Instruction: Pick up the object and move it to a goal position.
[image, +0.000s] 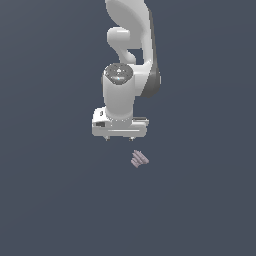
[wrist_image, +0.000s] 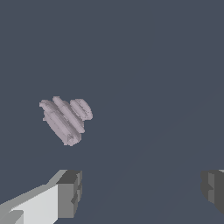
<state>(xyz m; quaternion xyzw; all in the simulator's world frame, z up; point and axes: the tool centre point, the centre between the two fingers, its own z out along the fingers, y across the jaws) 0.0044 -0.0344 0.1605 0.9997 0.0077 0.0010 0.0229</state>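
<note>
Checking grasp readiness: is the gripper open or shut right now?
Open. In the wrist view the gripper has its fingers wide apart, with nothing between them; the object lies free.

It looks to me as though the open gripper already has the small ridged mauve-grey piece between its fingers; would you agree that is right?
Not quite. The gripper is open, but the ridged mauve-grey piece is not between its fingers. In the wrist view it lies apart from them on the dark surface, untouched. The exterior view also shows it clear of the gripper.
</note>
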